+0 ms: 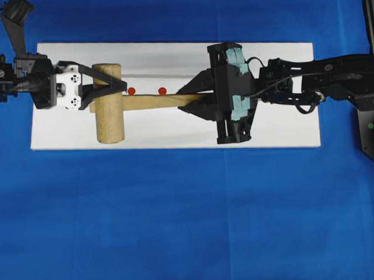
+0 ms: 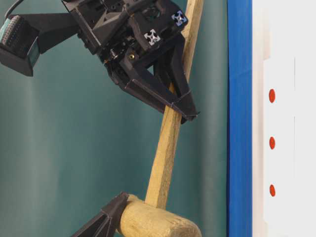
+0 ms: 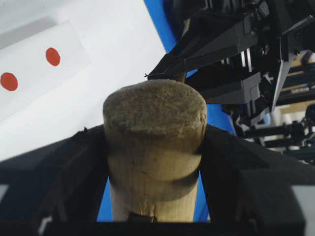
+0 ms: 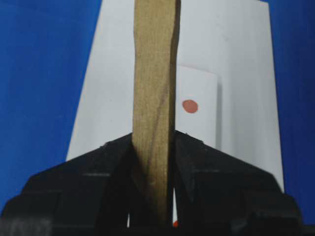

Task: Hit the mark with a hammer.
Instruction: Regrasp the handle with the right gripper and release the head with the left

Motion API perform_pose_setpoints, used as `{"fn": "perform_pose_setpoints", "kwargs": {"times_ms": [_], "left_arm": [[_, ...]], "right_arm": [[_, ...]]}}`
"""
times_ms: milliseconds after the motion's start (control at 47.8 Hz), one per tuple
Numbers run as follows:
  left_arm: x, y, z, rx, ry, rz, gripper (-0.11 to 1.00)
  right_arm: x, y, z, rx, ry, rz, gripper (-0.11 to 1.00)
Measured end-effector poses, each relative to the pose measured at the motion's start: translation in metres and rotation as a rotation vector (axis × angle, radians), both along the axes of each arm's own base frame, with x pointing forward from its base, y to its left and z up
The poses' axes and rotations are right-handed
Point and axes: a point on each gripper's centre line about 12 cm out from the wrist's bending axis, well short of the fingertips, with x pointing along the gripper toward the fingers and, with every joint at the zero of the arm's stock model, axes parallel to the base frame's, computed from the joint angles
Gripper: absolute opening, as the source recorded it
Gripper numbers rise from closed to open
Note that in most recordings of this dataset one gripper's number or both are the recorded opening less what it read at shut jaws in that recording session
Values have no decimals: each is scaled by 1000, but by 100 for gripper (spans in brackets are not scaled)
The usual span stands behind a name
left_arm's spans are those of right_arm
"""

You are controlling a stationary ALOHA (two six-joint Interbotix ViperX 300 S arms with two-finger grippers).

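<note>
Two claws hold the hammer [image 1: 142,103] above the white board [image 1: 286,129], centre of the overhead frame. The left claw [image 1: 110,87] grips its thick head at left; the right claw [image 1: 194,97] is clamped on the flat handle. Three red dots show at table level; the mark [image 2: 272,143] is the middle one.

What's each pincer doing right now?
Left pincer: closed on the hammer head.
Right pincer: closed on the hammer handle.
</note>
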Motion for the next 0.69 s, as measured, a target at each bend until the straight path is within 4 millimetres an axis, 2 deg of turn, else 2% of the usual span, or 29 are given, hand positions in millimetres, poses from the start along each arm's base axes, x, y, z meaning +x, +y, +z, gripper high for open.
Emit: {"fn": "perform_pose_setpoints", "kwargs": {"times_ms": [167,272,335,690], "left_arm": [[0,0,-1,2,11,-1,51],[-1,0,-2,1,16,-1,78],[-1,0,-2,4,16,-2,89],[-5,0,-2,4,24,-1,85]], "right_arm": [[0,1,-1,-1,2,2,8],[0,1,0,-9,1,7,8],[0,1,0,-6,0,7,8],[-1,1,2,0,-3,4,8]]}}
